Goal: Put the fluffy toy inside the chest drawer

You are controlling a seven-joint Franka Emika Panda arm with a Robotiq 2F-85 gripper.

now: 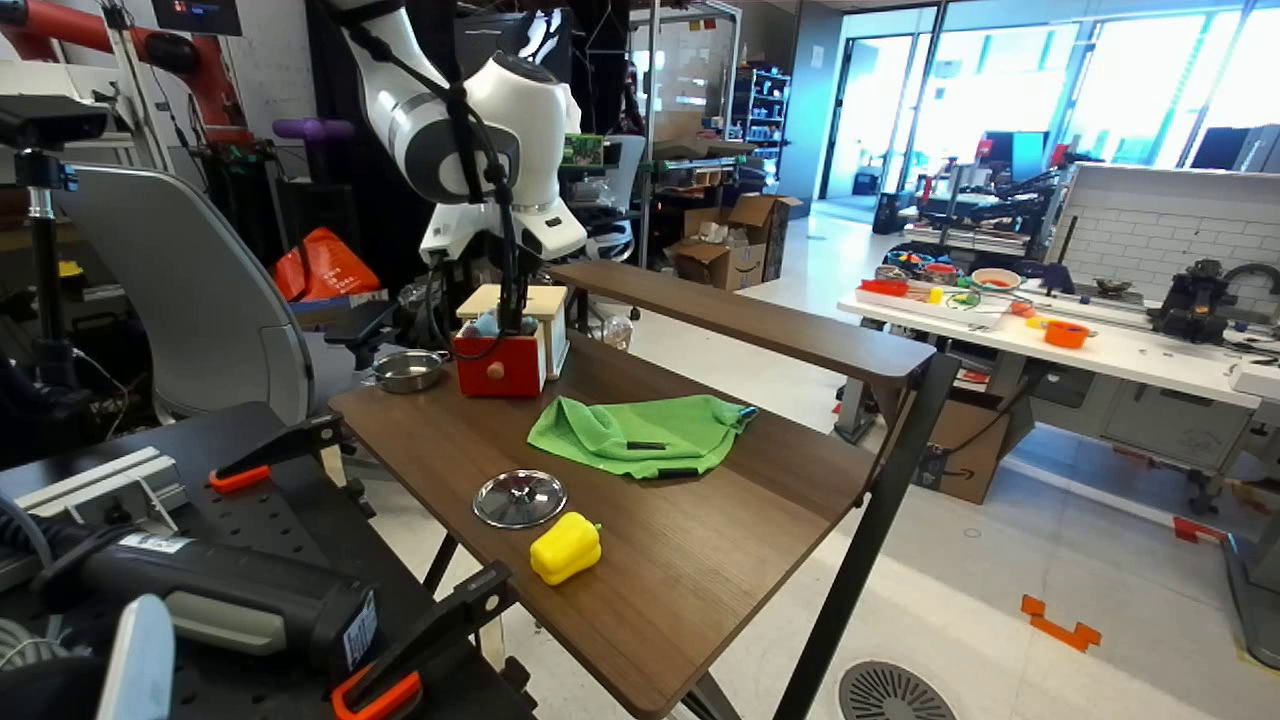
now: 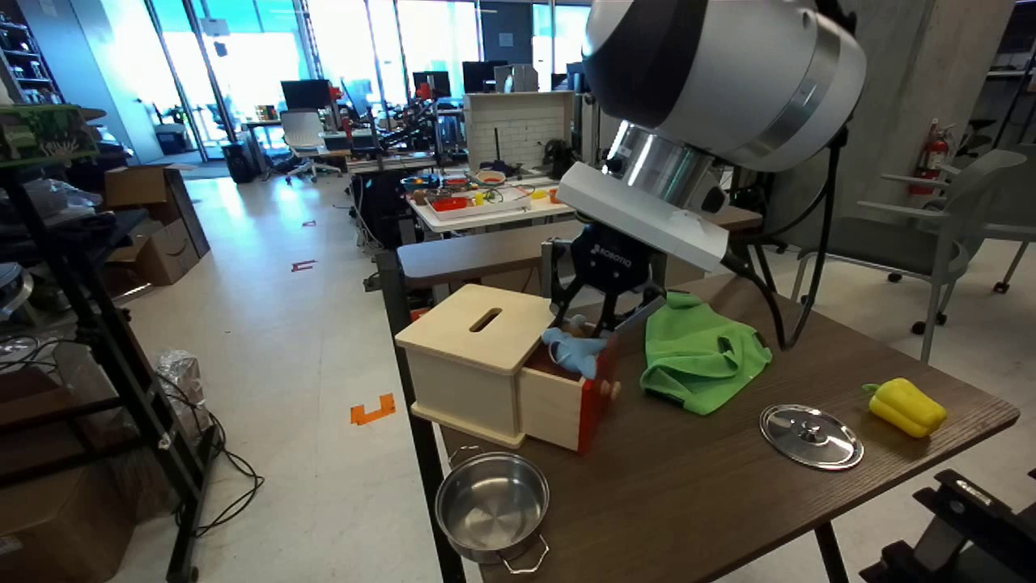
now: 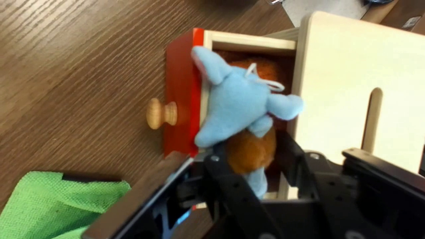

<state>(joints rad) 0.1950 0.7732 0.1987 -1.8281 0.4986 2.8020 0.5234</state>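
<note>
The chest drawer is a small wooden box with a slotted tan top. Its drawer, with a red front and round knob, is pulled out; the red front also shows in the wrist view. The fluffy toy, pale blue with brown fur around it, lies over the drawer opening. Its upper limb rests over the red front's edge and another limb touches the box. It shows in both exterior views. My gripper points down at the drawer, fingers apart on either side of the brown fur, with a gap at one finger.
A steel pot stands close beside the box. A green cloth lies on the table near the drawer's front. A metal lid and a yellow pepper lie farther along. A raised shelf runs along the table's edge.
</note>
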